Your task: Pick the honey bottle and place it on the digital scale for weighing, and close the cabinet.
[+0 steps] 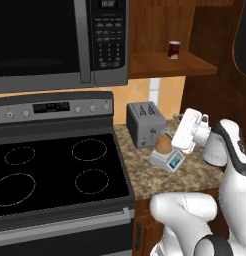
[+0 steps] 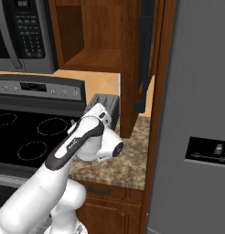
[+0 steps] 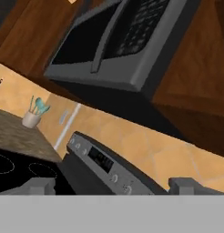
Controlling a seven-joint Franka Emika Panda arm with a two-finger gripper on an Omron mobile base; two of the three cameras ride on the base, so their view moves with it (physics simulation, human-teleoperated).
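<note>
The claw [image 1: 171,141] hangs over the table [image 1: 145,175], just beside the honey bottle [image 1: 163,144]; its fingers are spread wide apart. The bottle stands upright on the digital scale [image 1: 168,159], directly below the claw. The toaster [image 1: 145,123] sits just beyond it. High above, the cabinet [image 1: 167,60] stands open, a small dark red jar [image 1: 174,49] on its shelf. The stove [image 1: 55,170] and microwave [image 1: 60,40] lie farther off, past the toaster.

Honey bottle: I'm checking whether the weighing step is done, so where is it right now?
In the left base view the honey bottle sits on the digital scale, on the counter just right of the toaster and close beside the robot's hand.
</note>
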